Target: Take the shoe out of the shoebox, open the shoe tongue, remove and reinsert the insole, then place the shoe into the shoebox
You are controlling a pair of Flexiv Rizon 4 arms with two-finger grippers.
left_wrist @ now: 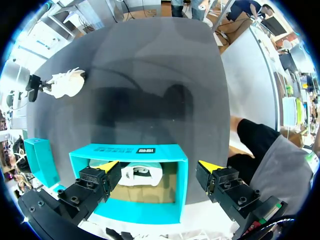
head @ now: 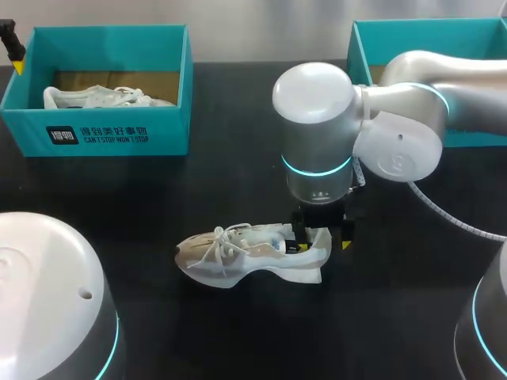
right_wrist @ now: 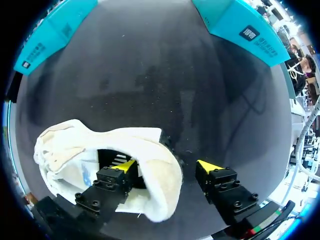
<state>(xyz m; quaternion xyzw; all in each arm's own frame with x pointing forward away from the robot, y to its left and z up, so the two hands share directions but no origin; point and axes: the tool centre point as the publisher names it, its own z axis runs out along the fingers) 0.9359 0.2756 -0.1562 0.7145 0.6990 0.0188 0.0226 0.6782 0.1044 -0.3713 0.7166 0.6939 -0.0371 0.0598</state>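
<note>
left shoebox (head: 111, 131) sits up-left of the sneaker (head: 230, 257), well apart from it, with another white shoe (head: 103, 96) inside; left gripper (left_wrist: 160, 166) hangs just past that box on the side away from the sneaker, fingers spread, holding nothing; sneaker is out on the table, toe pointing left; right gripper (right_wrist: 168, 165) is at the sneaker's heel, one finger down inside the collar, the other outside with a gap showing, so released, not pinching.

Risks: a grip on the soft collar alone could let the toe swing down or slip out; the inner finger may pin the insole; nothing braces the sneaker, so it may skid.

table (head: 238, 332) is flat matte black; second shoebox (head: 380, 43) is up-right of the sneaker, partly behind the right arm; working space either side of the sneaker.
</note>
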